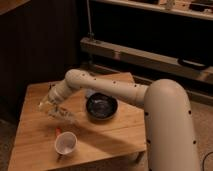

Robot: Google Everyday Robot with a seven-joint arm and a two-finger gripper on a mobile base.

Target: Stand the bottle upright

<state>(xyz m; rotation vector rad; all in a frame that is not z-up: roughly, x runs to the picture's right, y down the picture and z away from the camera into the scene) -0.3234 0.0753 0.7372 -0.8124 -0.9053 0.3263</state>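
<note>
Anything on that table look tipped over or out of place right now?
Yes: the bottle is held tilted in the gripper above the wooden table, not upright. The white cup stands upright. The dark bowl sits normally.

Tool (50,107) above table (107,135), bottle (64,116) in it; cup (65,143) nearer, bowl (101,107) right

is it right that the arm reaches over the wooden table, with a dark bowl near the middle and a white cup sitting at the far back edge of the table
Not quite. The camera view shows the white cup near the front edge of the wooden table, not at the back. The rest holds: the arm reaches over the table, its gripper at the left holding the bottle, and the dark bowl sits near the middle.
</note>
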